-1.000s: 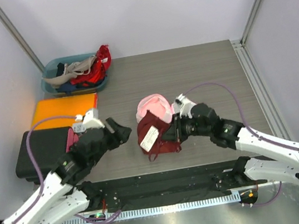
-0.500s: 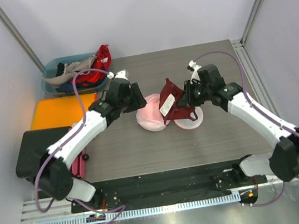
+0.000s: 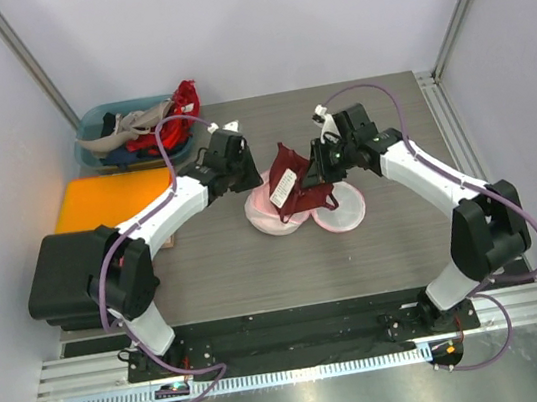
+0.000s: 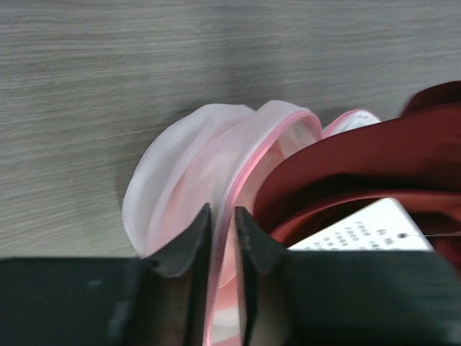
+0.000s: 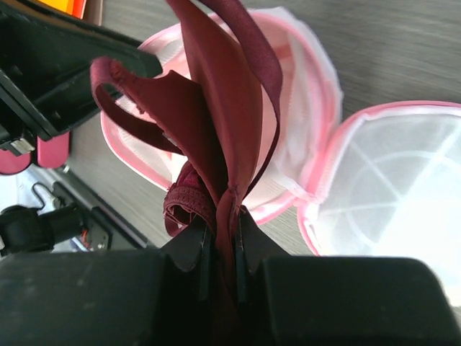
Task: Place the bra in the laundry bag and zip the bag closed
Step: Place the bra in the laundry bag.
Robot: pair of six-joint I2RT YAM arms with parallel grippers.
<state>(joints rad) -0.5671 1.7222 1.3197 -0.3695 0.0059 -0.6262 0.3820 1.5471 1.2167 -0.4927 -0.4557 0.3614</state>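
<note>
— Where's the dark red fabric bra point(image 3: 288, 178)?
— Mid-table, dangling over the open white mesh laundry bag with pink zip trim point(image 3: 273, 216), whose round flap lies at three o'clock.
— Who holds it?
— The right gripper point(image 5: 220, 229), jaws pinched narrow on the fabric. The left gripper point(image 4: 222, 225), at nine o'clock of the bag, nips its pink rim.
— Beyond that?
— A teal plastic bin of clothes point(image 3: 98, 158), ten o'clock on the grey wood-grain table point(image 3: 387, 112).

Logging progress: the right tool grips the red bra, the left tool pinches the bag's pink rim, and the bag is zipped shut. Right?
No: the laundry bag is unzipped, its halves spread open, as the right wrist view shows. The right tool grips the bra; the left tool pinches the pink rim.
</note>
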